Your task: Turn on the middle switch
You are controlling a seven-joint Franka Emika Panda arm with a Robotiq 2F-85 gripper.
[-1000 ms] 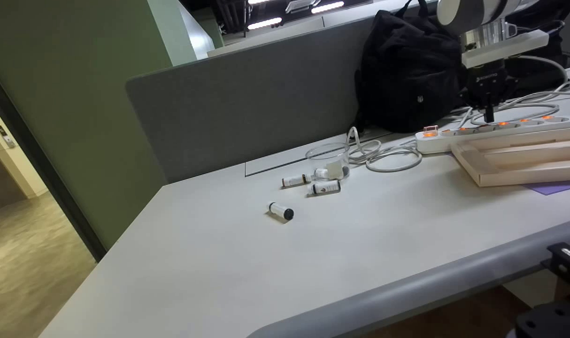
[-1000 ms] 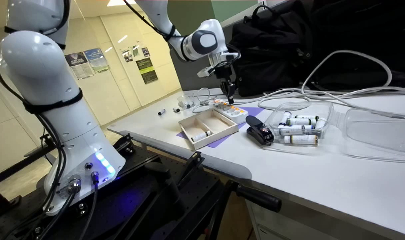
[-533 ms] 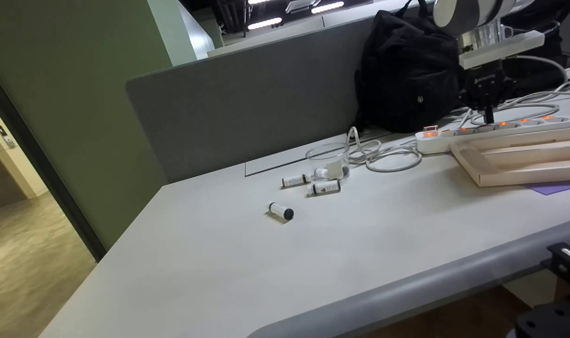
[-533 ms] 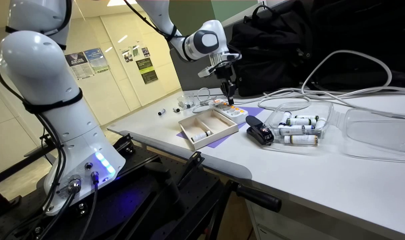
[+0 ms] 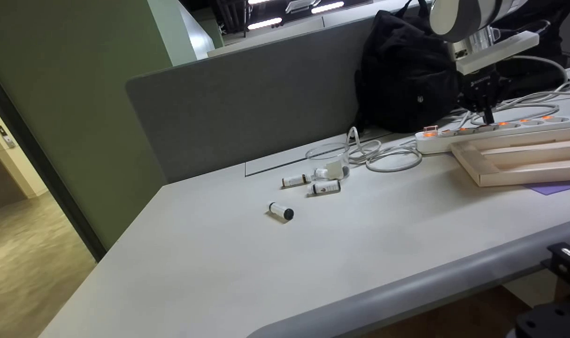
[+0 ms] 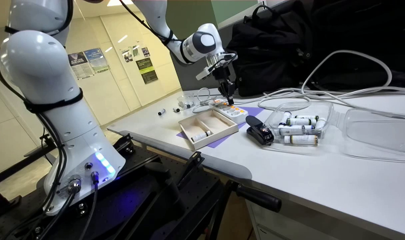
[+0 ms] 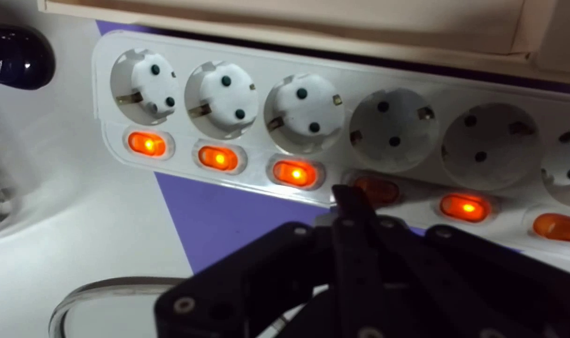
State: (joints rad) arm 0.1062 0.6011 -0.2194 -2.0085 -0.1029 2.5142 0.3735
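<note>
In the wrist view, the power strip (image 7: 342, 146) runs across ahead of the gripper (image 7: 347, 193), which is clenched with nothing held. The unlit switch (image 7: 381, 188), which I take to be the middle switch, sits in the strip's row between two lit switches (image 7: 295, 173). The tips overlap its edge, though shadow hides whether they touch it. Best to centre them on whichever half of it stands proud, then press straight down, slowly, clear of both glowing neighbours.

In an exterior view, the gripper leans over the power strip, with the wooden tray (image 5: 524, 179) just beside the strip; a sideways push could slide the strip.

In an exterior view, a black device (image 6: 261, 131) sits near the strip's end, clear of a downward press. Lift once the switch glows.
</note>
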